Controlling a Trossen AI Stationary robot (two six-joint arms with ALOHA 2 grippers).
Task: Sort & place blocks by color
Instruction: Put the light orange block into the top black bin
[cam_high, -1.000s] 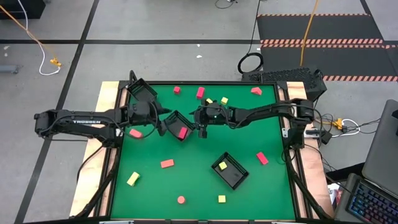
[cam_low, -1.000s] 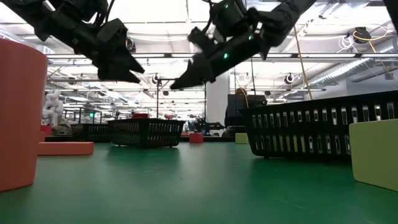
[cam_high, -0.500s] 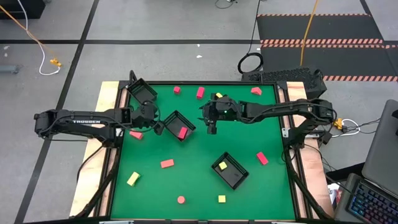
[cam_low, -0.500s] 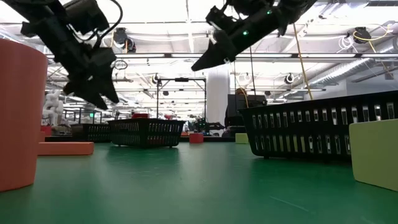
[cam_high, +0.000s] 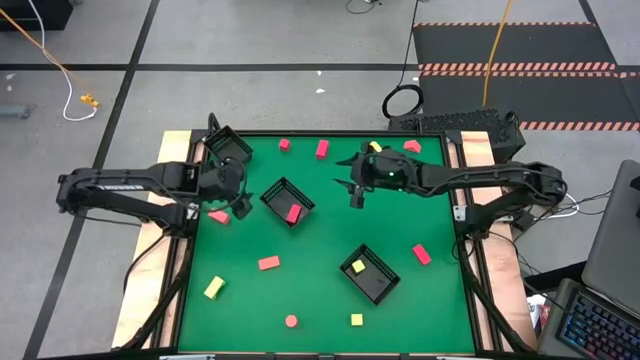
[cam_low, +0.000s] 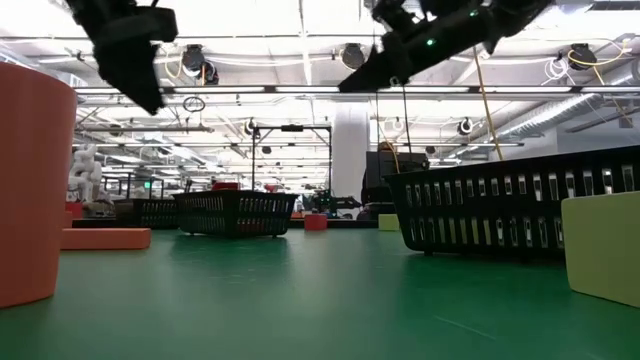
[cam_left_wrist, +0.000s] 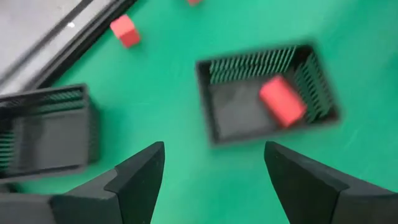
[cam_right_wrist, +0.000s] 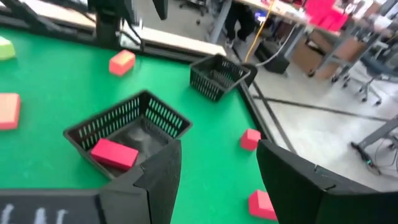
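Observation:
A black tray (cam_high: 287, 200) near the table's middle holds one red block (cam_left_wrist: 283, 102), also seen from the right wrist (cam_right_wrist: 114, 154). My left gripper (cam_high: 243, 205) hovers open just left of this tray, its fingers (cam_left_wrist: 214, 152) apart above bare green. My right gripper (cam_high: 356, 196) hovers open to the tray's right, its fingers (cam_right_wrist: 217, 149) pointing toward the tray. A second tray (cam_high: 369, 273) holds a yellow block (cam_high: 357, 266). A third tray (cam_high: 228, 147) sits empty at the far left corner. Loose red and yellow blocks lie scattered on the mat.
Red blocks lie at the far edge (cam_high: 284, 144) (cam_high: 322, 150) (cam_high: 412, 146), by the left gripper (cam_high: 218, 216), mid-table (cam_high: 268, 263) and right (cam_high: 421, 254). Yellow blocks (cam_high: 214, 288) (cam_high: 356, 320) and a round red one (cam_high: 291, 322) sit near the front. Green mat between the trays is bare.
Both grippers have drawn away from the tray with the red block and risen. The left one has moved toward the table's left edge, the right one toward the right edge and slightly far. The tray and its red block have stayed in place.

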